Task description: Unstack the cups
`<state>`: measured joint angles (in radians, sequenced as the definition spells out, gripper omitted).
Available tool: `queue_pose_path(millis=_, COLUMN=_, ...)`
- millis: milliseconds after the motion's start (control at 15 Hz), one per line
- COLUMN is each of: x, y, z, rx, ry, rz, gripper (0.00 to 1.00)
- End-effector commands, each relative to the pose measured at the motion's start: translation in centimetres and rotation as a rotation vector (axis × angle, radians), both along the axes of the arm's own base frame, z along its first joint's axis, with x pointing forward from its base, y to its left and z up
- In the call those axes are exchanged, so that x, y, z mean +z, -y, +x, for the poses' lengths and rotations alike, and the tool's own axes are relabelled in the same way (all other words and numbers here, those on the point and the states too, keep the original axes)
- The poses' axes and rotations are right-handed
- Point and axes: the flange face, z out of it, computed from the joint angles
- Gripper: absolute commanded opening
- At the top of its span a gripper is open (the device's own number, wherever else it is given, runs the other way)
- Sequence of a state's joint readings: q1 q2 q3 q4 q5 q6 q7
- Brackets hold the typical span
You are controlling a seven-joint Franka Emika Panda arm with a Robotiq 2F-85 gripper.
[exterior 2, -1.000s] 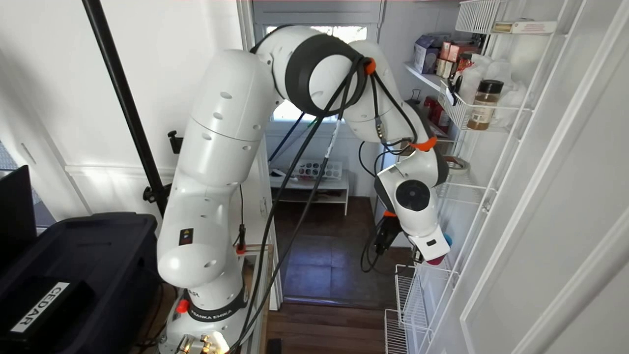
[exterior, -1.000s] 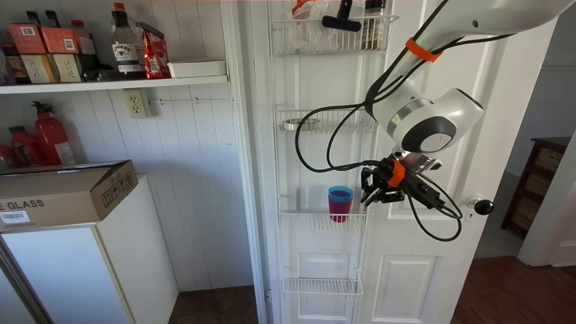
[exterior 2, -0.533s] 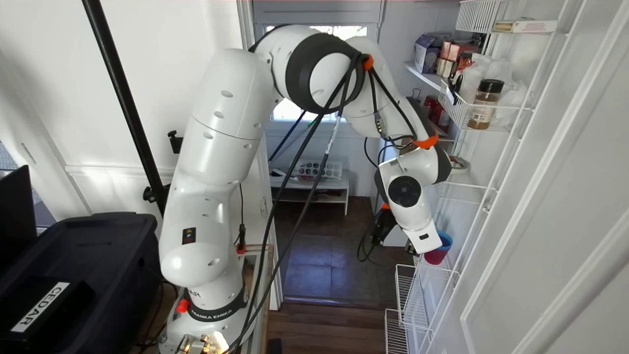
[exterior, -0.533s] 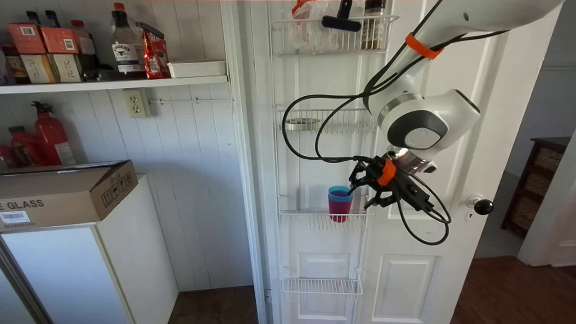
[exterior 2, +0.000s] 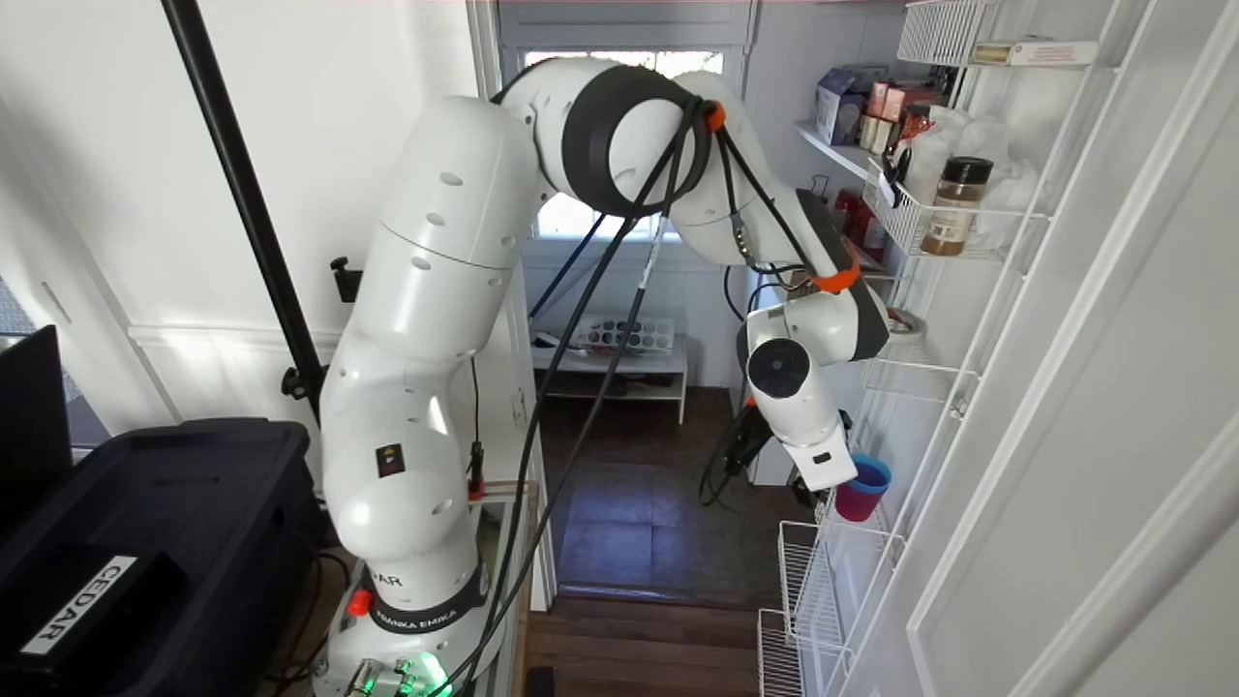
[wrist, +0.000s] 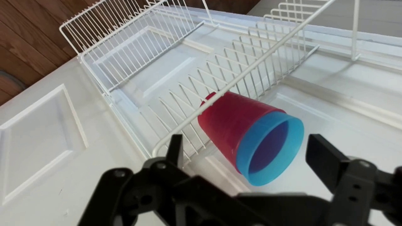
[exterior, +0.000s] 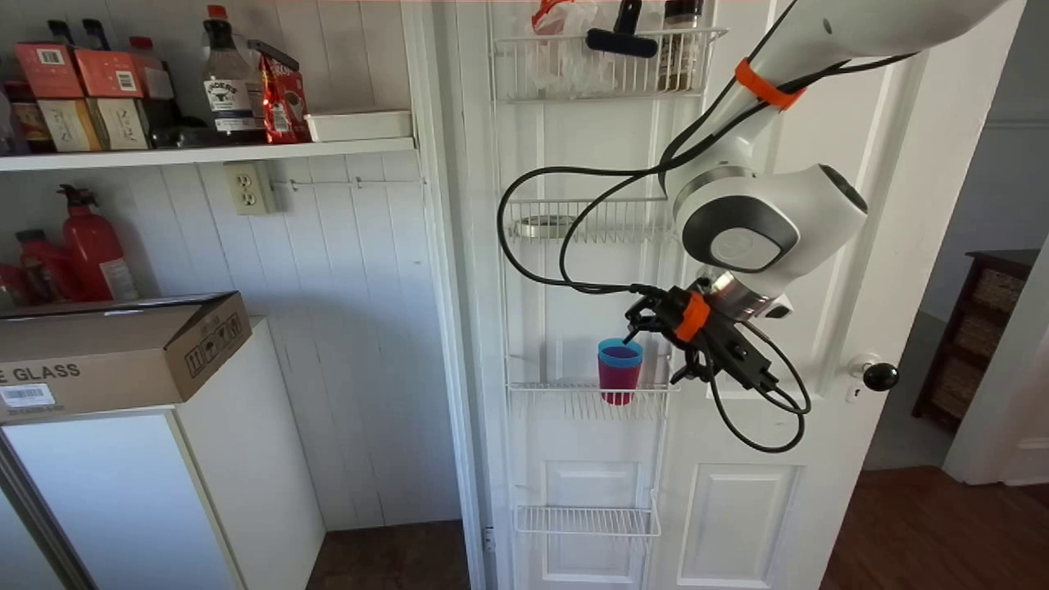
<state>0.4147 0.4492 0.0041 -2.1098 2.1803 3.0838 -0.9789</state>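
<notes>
Gripper [exterior: 651, 359] spread wide beside two nested cups [exterior: 619, 380]

Far left in an exterior view, stacked boxes [exterior: 115, 74], a red-capped dark bottle [exterior: 232, 90], a red pouch [exterior: 283, 102] and a low white tray [exterior: 361, 125] sit on a white shelf [exterior: 352, 150]. Below it, red bottles [exterior: 94, 254] stand behind a cardboard box [exterior: 82, 360], which lies on a white cabinet [exterior: 250, 434]. An electrical outlet [exterior: 248, 188] is fixed to the panelled wall [exterior: 377, 344], just under the shelf. Farther along, a wire rack [exterior: 587, 521] runs down a white door [exterior: 742, 524]. At its top it carries a plastic bag [exterior: 565, 61], a black T-shaped tool [exterior: 621, 43] and a dark-capped jar [exterior: 680, 57]; one level down lies a flat ring [exterior: 545, 226]. On the level below that stand the cups, upright behind the front rail [wrist: 270, 52]: the blue cup [wrist: 254, 141] sits inside the magenta cup [wrist: 232, 116], with only its upper band showing above. Just right of them is the gripper, its fingers [wrist: 324, 161] well apart. The wrist view shows the cups between the fingertips with a gap on each side; seen from outside, the upper finger overlaps the blue rim. The white robot arm [exterior: 819, 221] slopes down to the gripper from the upper right. Next comes a black doorknob [exterior: 882, 377], and at the far right stands a dark wooden unit [exterior: 975, 338] with woven fronts.
</notes>
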Motion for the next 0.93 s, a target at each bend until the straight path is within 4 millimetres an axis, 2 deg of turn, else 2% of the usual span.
queue_pose_path(millis=0, x=-1.0, y=0.7, z=1.2, rx=-0.027, ry=0.019, rz=-0.071, gripper=1.00)
queue_pose_path(millis=867, x=-3.3, y=0.2, z=0.2, rx=0.123, ry=0.024, rz=-0.217, gripper=1.00)
